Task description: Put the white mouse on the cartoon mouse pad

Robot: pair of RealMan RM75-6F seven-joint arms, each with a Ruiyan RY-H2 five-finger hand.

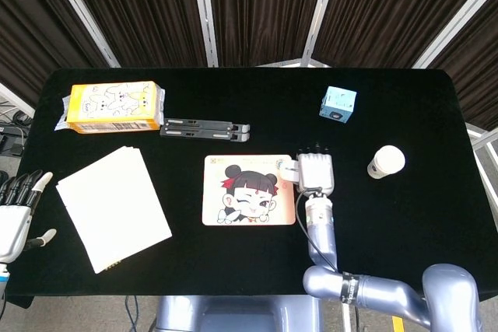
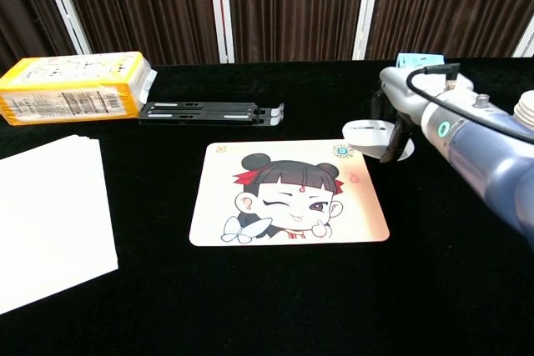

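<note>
The cartoon mouse pad (image 1: 249,190) (image 2: 288,192) lies flat at the table's middle, showing a winking girl. My right hand (image 1: 314,173) (image 2: 397,114) holds the white mouse (image 1: 290,171) (image 2: 369,134) just above the pad's far right corner, the mouse poking out to the left of the fingers. My left hand (image 1: 17,207) hangs at the left table edge with fingers apart and nothing in it; the chest view does not show it.
A white paper stack (image 1: 113,207) lies left of the pad. A black folding stand (image 1: 205,129) and a yellow packet (image 1: 114,107) sit behind. A blue cube (image 1: 339,104) and a white cup (image 1: 386,161) stand at the right.
</note>
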